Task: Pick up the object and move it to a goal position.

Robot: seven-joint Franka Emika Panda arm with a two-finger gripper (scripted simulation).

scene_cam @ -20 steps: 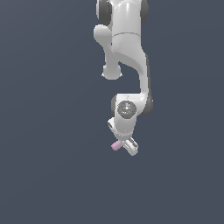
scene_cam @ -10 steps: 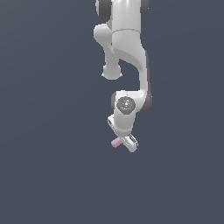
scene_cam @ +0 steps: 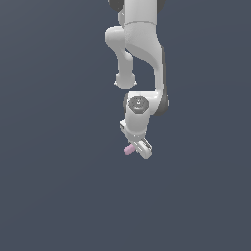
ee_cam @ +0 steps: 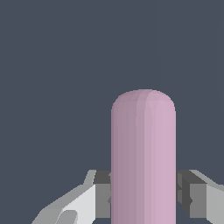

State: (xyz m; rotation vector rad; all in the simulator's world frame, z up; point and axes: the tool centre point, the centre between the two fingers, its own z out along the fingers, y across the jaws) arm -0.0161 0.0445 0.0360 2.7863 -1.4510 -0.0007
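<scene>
Gripper [scene_cam: 138, 146] clamped on the object [scene_cam: 129, 149], fingers [ee_cam: 99, 194] pressed against its two sides in the wrist view. Dark pads touching the pink surface on either flank, white finger bodies spreading outward behind them. Object a pale pink rod with a rounded end, reaching well past the fingertips in the wrist view, its far tip a smooth dome against the flat grey-blue backdrop [ee_cam: 52, 65]. In the exterior view, only a short pink stub visible, poking out toward the exterior view's left from under the white hand, tilted a little downward. Held clear of any visible surface, nothing but plain dark grey-blue around it. Above the hand, the white wrist housing with a round dark-centred cap [scene_cam: 138, 103], then the Panda arm [scene_cam: 142, 39] rising to the upper edge of the exterior view, links bent and stacked almost straight over the gripper.
</scene>
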